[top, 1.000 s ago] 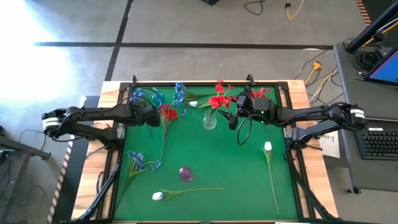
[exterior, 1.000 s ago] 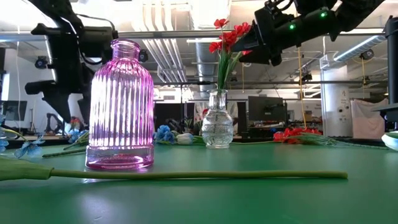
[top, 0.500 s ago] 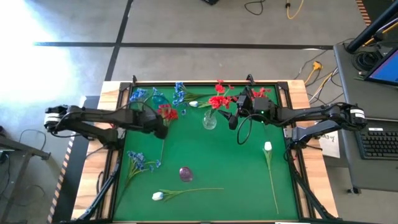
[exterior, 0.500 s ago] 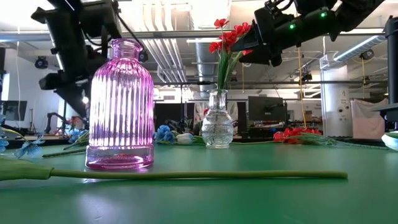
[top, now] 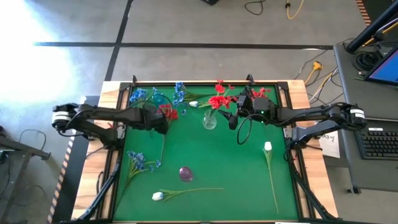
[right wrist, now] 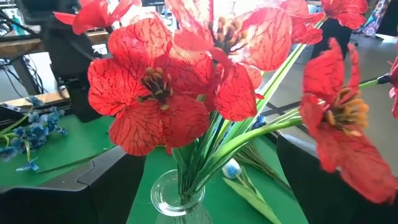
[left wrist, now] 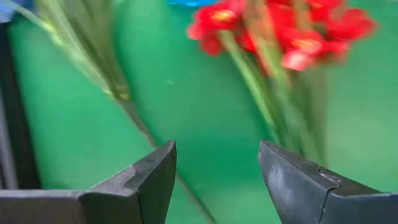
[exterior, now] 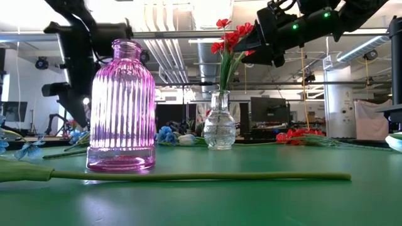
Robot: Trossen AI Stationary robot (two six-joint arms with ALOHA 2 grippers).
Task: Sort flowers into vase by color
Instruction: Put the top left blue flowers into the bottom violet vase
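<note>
A red flower lies on the green mat at the far left, its stem running toward the near edge. My left gripper hangs just above it, pointing steeply down. In the left wrist view it is open, with the red blooms ahead and nothing between the fingers. A clear vase holds red flowers. My right gripper stands open and level beside those blooms, its fingers apart from them.
A pink ribbed vase stands near the mat's middle front, a blue vase at the far left. Blue sprays, white buds and more red flowers lie scattered on the mat.
My left gripper has moved toward the table's right and slightly down, coming over the lying red flower, and its wrist has rolled a little. The flowers and vases have stayed where they were.
</note>
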